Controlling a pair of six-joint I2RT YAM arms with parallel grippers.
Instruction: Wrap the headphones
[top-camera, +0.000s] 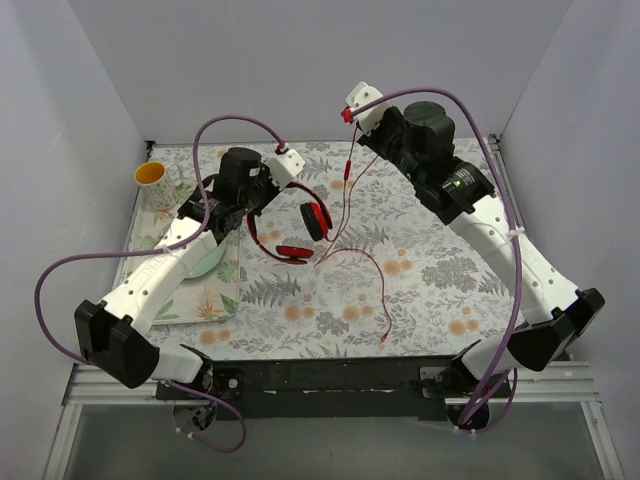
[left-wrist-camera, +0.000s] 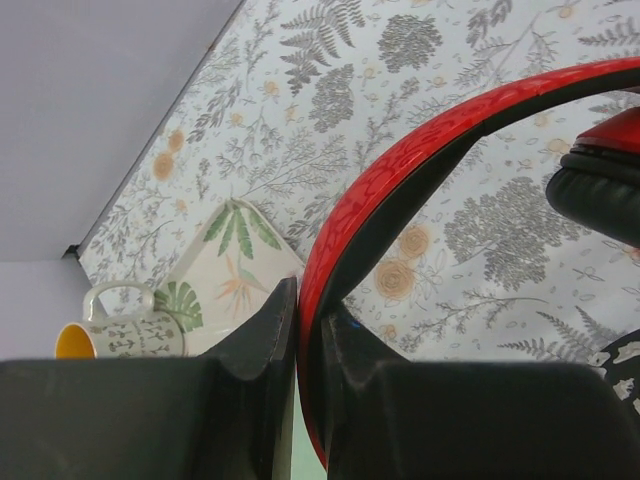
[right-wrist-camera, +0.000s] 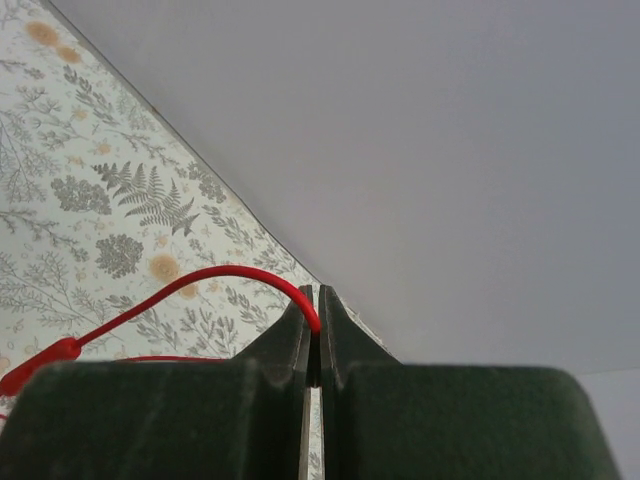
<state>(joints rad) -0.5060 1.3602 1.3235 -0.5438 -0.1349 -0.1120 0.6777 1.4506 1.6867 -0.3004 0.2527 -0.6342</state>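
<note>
The red headphones (top-camera: 300, 235) with black pads are held over the middle of the floral table. My left gripper (top-camera: 262, 205) is shut on the red headband (left-wrist-camera: 400, 180), which runs between its jaws in the left wrist view; one black ear pad (left-wrist-camera: 600, 195) shows at the right. The thin red cable (top-camera: 345, 190) rises from the headphones to my right gripper (top-camera: 349, 113), raised at the back, which is shut on the cable (right-wrist-camera: 230, 275). The cable's loose end (top-camera: 385, 300) trails toward the front of the table.
A patterned mug (top-camera: 155, 180) with a yellow inside stands at the back left. A leaf-print tray (top-camera: 200, 290) lies under my left arm. White walls close in the back and both sides. Purple robot cables (top-camera: 230, 125) loop above both arms.
</note>
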